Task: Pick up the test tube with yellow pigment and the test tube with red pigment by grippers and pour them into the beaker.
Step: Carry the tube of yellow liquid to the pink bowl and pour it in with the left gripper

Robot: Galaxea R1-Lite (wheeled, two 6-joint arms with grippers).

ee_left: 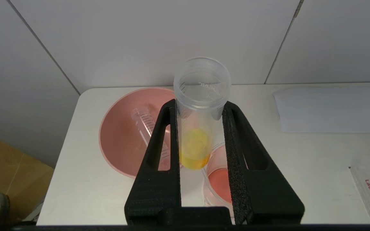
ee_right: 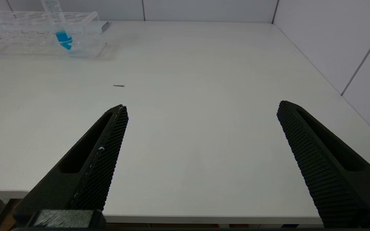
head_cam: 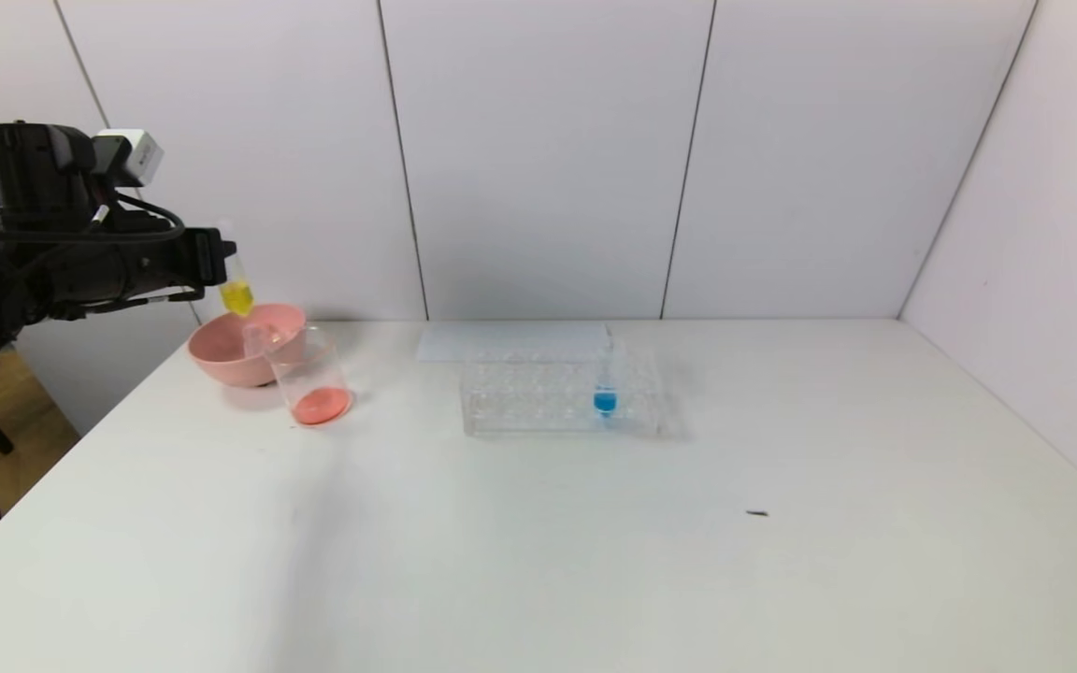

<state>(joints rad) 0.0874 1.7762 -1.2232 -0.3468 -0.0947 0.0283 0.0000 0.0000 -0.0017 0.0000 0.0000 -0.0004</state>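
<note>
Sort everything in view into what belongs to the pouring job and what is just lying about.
Job:
- test tube with yellow pigment, clamped in the left gripper
- beaker, red liquid already in it
- empty tube lying in the pink bowl
- right gripper, open, idle

Lying about:
- tube rack
- blue-liquid tube
- paper sheet

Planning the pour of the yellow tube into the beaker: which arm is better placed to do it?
Left. The left gripper already clamps the test tube with yellow pigment above the beaker. The right gripper hangs open and empty over the table's near edge.
</note>
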